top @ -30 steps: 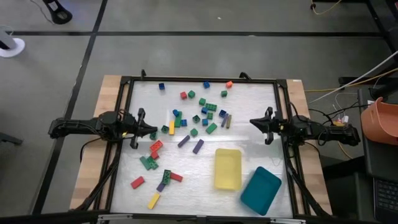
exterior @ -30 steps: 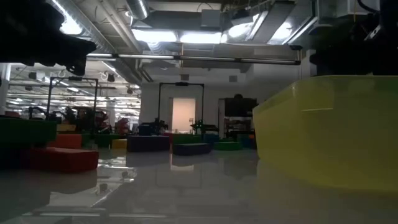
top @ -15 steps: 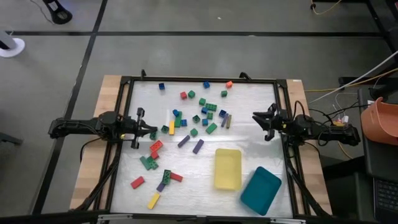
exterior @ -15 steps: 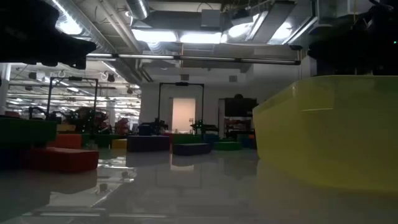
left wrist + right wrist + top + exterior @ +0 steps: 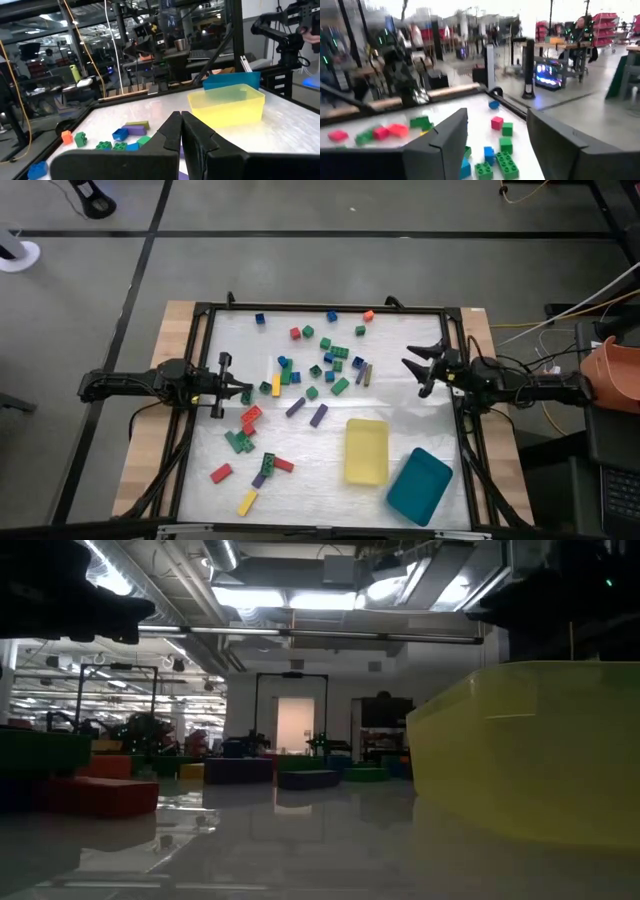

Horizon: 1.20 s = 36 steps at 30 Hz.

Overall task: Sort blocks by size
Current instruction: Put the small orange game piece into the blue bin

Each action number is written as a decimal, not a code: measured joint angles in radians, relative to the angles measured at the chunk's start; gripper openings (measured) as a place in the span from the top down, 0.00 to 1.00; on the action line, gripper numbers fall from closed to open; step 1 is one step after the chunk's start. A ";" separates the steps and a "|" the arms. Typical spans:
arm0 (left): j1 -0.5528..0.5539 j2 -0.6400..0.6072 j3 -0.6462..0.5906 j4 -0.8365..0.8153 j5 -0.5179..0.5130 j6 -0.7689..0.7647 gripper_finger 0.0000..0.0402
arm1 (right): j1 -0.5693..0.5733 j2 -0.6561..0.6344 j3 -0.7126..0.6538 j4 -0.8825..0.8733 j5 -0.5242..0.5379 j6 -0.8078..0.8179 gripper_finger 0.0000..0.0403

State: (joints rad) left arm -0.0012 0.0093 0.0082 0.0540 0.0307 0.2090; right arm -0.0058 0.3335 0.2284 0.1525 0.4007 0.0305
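A yellow tray [image 5: 366, 451] sat on the white table [image 5: 400, 350], long side running away from the near edge, and a teal tray [image 5: 419, 485] lay just beside it toward the near right corner, turned at an angle. A black frame [image 5: 320, 308] ran round the tabletop, with bare wood [image 5: 478, 320] showing outside it. Off to the right stood an orange bucket [image 5: 615, 372], cables [image 5: 560, 330] trailing near it. From table height, the yellow tray [image 5: 525, 760] loomed large, with ceiling lights [image 5: 290, 598] glowing and a bright doorway [image 5: 291, 722] far behind.
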 joint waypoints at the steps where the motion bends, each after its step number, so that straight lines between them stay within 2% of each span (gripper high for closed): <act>1: 0.000 0.000 0.000 0.000 0.000 0.000 1.00 | -0.010 0.043 0.035 -0.022 -0.001 -0.013 0.50; 5: 0.000 0.000 0.000 0.002 0.000 -0.003 1.00 | -0.099 0.228 0.192 -0.178 -0.001 -0.043 0.52; 9: 0.000 0.000 0.000 0.003 0.000 -0.010 1.00 | -0.244 0.434 0.346 -0.328 -0.020 -0.088 0.52; 15: 0.000 0.000 0.000 0.002 -0.001 -0.055 1.00 | -0.465 0.744 0.545 -0.442 -0.242 -0.209 0.52; 19: 0.000 0.000 0.000 0.002 -0.001 -0.077 1.00 | -0.560 0.941 0.665 -0.523 -0.370 -0.341 0.52; 27: 0.000 0.000 0.000 0.002 -0.001 -0.080 1.00 | -0.637 1.251 0.873 -0.600 -0.375 -0.578 0.52; 36: 0.000 0.000 0.000 0.000 -0.001 -0.079 1.00 | -0.679 1.460 1.076 -0.735 -0.314 -0.771 0.52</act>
State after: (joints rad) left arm -0.0013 0.0093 0.0083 0.0544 0.0296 0.1296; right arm -0.6847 1.7932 1.3041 -0.5826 0.0864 -0.7409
